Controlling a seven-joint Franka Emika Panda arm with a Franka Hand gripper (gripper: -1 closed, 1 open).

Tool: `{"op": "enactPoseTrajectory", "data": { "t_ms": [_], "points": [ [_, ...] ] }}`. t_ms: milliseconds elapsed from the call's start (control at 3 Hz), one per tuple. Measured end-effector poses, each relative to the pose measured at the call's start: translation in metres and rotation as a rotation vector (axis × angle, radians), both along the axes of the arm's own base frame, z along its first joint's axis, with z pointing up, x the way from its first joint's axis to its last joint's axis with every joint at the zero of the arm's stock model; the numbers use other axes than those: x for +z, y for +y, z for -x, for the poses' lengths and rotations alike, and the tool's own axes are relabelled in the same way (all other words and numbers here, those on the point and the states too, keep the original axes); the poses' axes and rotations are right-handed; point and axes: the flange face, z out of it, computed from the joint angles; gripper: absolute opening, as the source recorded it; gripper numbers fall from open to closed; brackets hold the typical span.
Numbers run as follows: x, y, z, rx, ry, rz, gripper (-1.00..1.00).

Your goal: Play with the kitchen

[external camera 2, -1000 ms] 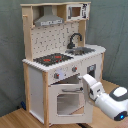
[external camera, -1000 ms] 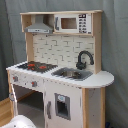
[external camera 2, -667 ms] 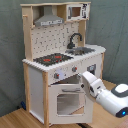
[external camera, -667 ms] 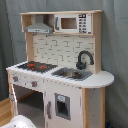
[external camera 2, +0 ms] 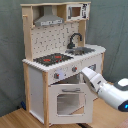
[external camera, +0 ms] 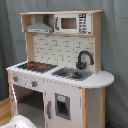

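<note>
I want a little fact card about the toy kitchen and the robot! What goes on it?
toy: play kitchen, white and light wood
hob: black with red rings, on the counter
sink: beside the hob, with a black faucet
hood: grey, above the hob
microwave: top shelf
oven door: has a window; seems slightly ajar in the second exterior view
robot arm: white, reaching toward the front panel near the knobs
jaws: hidden from view

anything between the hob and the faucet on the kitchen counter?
Only the sink. In both exterior views it lies between the black-red hob and the black faucet, which rises from the basin's far side; nothing else is on that stretch.
</note>
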Motion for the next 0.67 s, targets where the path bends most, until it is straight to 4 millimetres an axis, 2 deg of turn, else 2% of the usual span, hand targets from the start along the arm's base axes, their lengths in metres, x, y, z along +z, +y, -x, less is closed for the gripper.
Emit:
{"op": "enactPoseTrajectory", "data": {
  "t_ms": [667],
  "points": [
    [0.039,-0.011,0.004,-0.061,0.096,0.103,1.0]
  ]
}}
